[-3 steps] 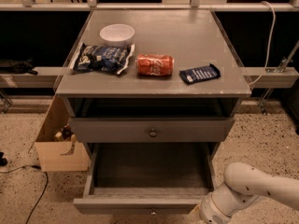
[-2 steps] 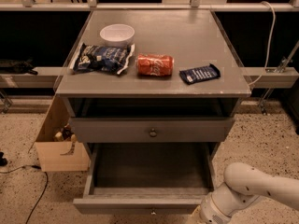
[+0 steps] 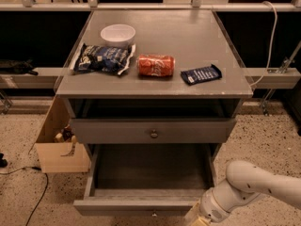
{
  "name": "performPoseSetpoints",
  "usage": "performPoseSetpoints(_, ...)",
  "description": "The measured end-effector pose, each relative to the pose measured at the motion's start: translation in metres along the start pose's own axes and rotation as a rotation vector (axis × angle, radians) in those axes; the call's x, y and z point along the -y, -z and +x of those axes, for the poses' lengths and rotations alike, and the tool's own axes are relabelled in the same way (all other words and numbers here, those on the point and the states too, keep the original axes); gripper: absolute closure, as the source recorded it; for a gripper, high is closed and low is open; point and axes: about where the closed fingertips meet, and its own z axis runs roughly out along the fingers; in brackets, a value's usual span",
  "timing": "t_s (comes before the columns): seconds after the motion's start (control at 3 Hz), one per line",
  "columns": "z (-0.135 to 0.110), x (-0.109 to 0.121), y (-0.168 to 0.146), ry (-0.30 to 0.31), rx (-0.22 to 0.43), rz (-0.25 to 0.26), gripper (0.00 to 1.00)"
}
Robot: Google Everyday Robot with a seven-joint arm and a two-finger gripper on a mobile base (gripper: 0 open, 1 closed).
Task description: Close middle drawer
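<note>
The middle drawer (image 3: 141, 205) is pulled far out at the bottom of the camera view. Its grey front lies along the lower edge and its inside is empty. Its small knob (image 3: 154, 214) just shows at the frame's bottom edge. Above it, the top drawer front (image 3: 153, 131) with a bigger round knob stands slightly out from the cabinet. The lowest drawer is out of view. My gripper (image 3: 196, 220) is at the bottom edge, at the right end of the middle drawer's front, on the white arm (image 3: 254, 187) that comes in from the lower right. It is mostly cut off by the frame.
On the cabinet top (image 3: 188, 36) are a white bowl (image 3: 117, 34), a dark chip bag (image 3: 102, 58), a red soda can (image 3: 155, 65) on its side and a blue packet (image 3: 201, 74). A cardboard box (image 3: 59, 149) stands on the floor to the left. A cable (image 3: 35, 197) lies nearby.
</note>
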Motion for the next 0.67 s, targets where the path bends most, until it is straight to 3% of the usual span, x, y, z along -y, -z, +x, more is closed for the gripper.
performPoseSetpoints(0.33, 0.003, -0.0016, 0.0134, 0.012, 0.006, 0.048, 0.37)
performPoseSetpoints(0.67, 0.003, -0.0021, 0.016, 0.014, 0.005, 0.054, 0.19)
